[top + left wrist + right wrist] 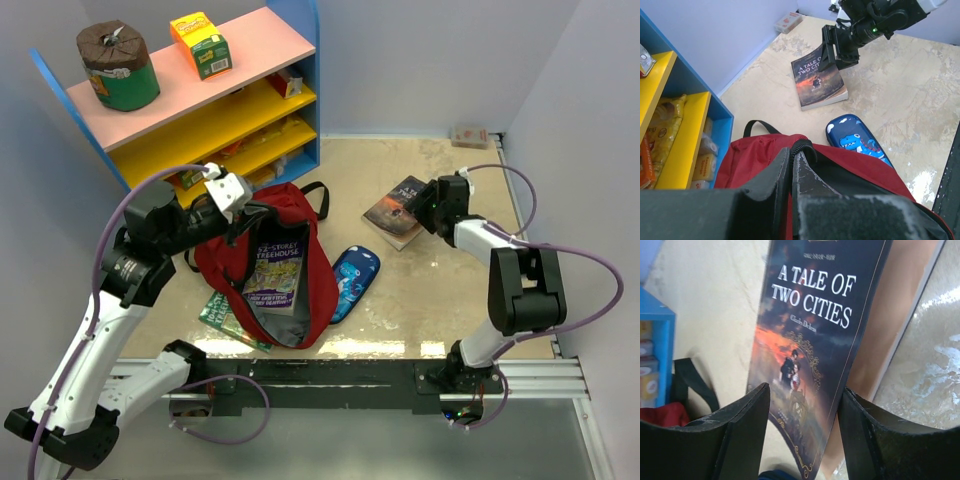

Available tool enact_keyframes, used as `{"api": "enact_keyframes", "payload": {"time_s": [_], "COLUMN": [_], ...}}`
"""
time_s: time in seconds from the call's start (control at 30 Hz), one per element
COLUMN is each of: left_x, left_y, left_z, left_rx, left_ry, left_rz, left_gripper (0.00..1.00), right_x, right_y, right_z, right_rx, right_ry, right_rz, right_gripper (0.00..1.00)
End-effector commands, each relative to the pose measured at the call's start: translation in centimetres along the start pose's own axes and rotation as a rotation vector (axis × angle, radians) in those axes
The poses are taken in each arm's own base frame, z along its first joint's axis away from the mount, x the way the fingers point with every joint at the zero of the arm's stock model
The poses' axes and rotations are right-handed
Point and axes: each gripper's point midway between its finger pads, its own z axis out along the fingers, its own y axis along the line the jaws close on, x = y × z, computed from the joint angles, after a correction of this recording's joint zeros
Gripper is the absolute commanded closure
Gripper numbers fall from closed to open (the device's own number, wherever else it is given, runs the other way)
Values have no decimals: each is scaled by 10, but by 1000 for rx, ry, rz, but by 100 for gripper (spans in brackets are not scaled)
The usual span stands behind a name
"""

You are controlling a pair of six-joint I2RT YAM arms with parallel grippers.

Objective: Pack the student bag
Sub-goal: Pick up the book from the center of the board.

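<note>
The dark-red student bag (322, 285) lies open in the middle of the table, with a "Treehouse" book (272, 275) standing in its mouth. My left gripper (240, 205) is shut on the bag's zipper rim (805, 146) at the top and holds it up. The book "A Tale of Two Cities" (398, 208) rests on the table to the right of the bag. My right gripper (805, 395) is open and straddles this book's right edge, one finger on each side with a gap showing. A blue dinosaur pencil case (353, 280) lies beside the bag.
A green book (222, 315) sticks out from under the bag's left side. A blue shelf unit (200, 100) with yellow shelves stands at the back left, a green roll (118, 65) and a juice carton (200, 43) on top. A small box (470, 135) sits in the far right corner.
</note>
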Motion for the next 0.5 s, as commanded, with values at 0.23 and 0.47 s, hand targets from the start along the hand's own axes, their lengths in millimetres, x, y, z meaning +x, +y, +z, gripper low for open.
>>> {"api": "enact_keyframes", "payload": {"time_s": [0.23,0.47], "left_x": [-44,-38], "left_y": [-1,-1], "left_z": [-9,-8], "left_rx": [5,5], "left_ry": [-153,-134], "left_rz": [63,70], "left_gripper": [100,100], "right_x": [-3,-3], "right_y": [12,20], "right_z": [16,20], "right_rx": [8,27], "right_ry": [-50,-66], "right_rz": [-12,-31], "right_gripper": [56,100]}}
